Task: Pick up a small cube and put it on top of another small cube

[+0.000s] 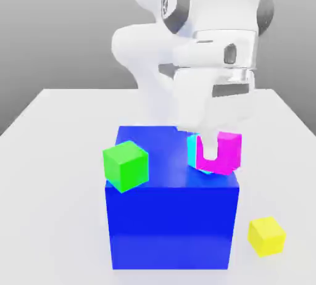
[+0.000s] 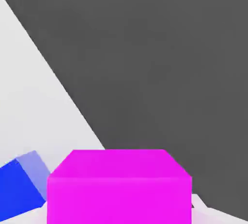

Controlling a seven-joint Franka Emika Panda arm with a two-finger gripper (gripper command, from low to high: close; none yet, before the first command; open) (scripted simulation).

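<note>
My gripper (image 1: 212,149) hangs over the top of the big blue block (image 1: 173,228), shut on the small magenta cube (image 1: 228,151). One white finger (image 1: 210,144) crosses the cube's front face. The cyan cube (image 1: 192,149) shows as a thin sliver at the magenta cube's edge on the exterior view's left, mostly hidden behind it and the finger. I cannot tell whether the two cubes touch. In the hand view the magenta cube (image 2: 118,189) sits close up, with a corner of the blue block (image 2: 17,191) beside it.
A green cube (image 1: 126,165) rests tilted at the blue block's top edge, on the exterior view's left. A yellow cube (image 1: 266,235) lies on the white table (image 1: 55,154) at the exterior view's right, near the front. The arm's white body rises behind the block.
</note>
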